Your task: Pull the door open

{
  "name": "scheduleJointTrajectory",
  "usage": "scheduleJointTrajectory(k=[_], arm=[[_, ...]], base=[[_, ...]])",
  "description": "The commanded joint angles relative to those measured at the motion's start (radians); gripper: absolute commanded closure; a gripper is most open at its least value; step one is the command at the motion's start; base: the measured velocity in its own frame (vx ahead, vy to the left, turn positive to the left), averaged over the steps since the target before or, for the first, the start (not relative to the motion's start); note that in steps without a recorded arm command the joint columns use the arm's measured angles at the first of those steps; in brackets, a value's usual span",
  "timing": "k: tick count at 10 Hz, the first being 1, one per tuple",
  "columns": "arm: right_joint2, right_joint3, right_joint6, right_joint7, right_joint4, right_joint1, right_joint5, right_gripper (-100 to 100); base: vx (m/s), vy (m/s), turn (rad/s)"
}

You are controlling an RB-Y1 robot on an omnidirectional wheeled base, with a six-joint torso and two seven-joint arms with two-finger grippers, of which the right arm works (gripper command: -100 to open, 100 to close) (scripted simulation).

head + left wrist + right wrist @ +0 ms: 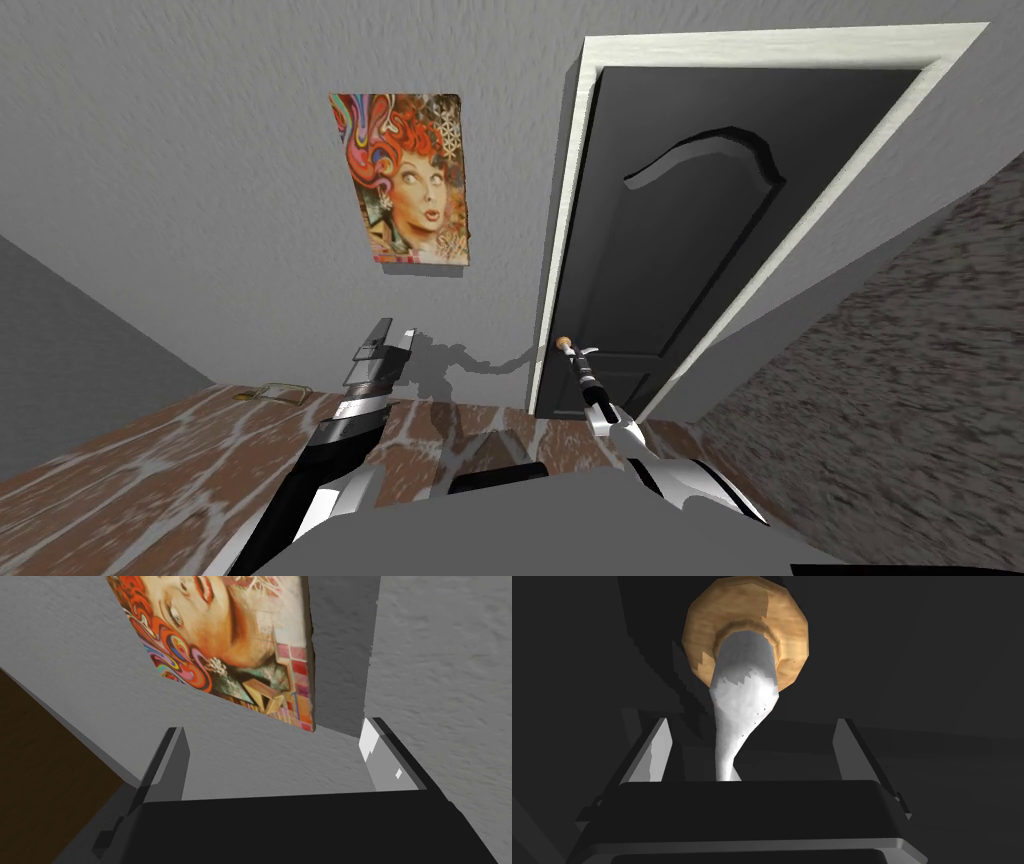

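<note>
Door, dark, sits in a white frame in the grey wall, to the right of a colourful poster. Its white lever handle lies between the spread fingers of the right gripper, untouched by either. The left gripper, raised below the poster, gapes wide, holding nothing.

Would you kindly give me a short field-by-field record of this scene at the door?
door: dark, looks shut in its white frame
handle: white lever on a tan round plate
right gripper: open, fingers either side of the lever, not touching
left gripper: open, raised left of the door
task state: handle not yet gripped
</note>
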Motion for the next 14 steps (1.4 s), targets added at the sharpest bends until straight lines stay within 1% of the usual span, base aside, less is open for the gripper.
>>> scheduleJointTrajectory(k=[1,2,3,8,9,10,14], arm=[[-0.017,-0.036,-0.005,-0.006,-0.005,0.021,-0.003,-100],[-0.008,-0.022,-0.001,-0.001,-0.009,0.015,-0.002,-100],[-0.008,-0.022,-0.001,-0.001,-0.009,0.015,-0.002,100],[-0.008,-0.022,-0.001,-0.001,-0.009,0.015,-0.002,100],[-0.023,-0.01,-0.013,-0.026,-0.009,0.025,0.007,100],[-0.027,-0.006,-0.017,-0.033,-0.009,0.028,0.009,100],[-0.065,0.031,-0.052,-0.096,-0.011,0.054,0.033,100]], base=[[0.113,-0.043,0.292],[0.052,-0.03,0.052],[-0.008,0.005,-0.046],[-0.007,0.003,-0.002],[-0.132,-0.052,0.15],[-0.196,-0.076,0.157],[-0.199,-0.074,0.144]])
